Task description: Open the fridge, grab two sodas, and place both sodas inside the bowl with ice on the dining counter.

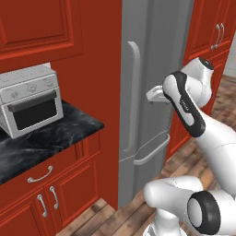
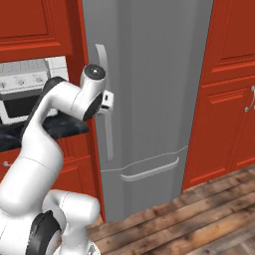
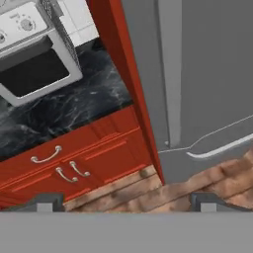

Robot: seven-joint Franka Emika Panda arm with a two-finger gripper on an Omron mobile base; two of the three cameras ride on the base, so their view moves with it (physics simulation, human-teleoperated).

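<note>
The tall grey fridge (image 1: pixel 154 55) stands shut between red cabinets, with its long vertical bar handle (image 1: pixel 134 92) on the left side of the door. My gripper (image 1: pixel 152 96) hangs close in front of the door, just right of that handle at about mid height. From the right base view the gripper (image 2: pixel 108 101) sits level with the handle (image 2: pixel 106 119). In the hand view the gripper (image 3: pixel 126 202) is open and holds nothing, and the handle (image 3: pixel 170 74) runs up ahead of it. The sodas, the bowl and the dining counter are out of view.
A white toaster oven (image 1: pixel 30 103) stands on a black marble counter (image 1: pixel 50 138) with red drawers, left of the fridge. The fridge's bottom drawer has a horizontal handle (image 2: pixel 149 172). Red cabinets (image 2: pixel 229 99) stand to the right. Below is a wood floor (image 2: pixel 199 219).
</note>
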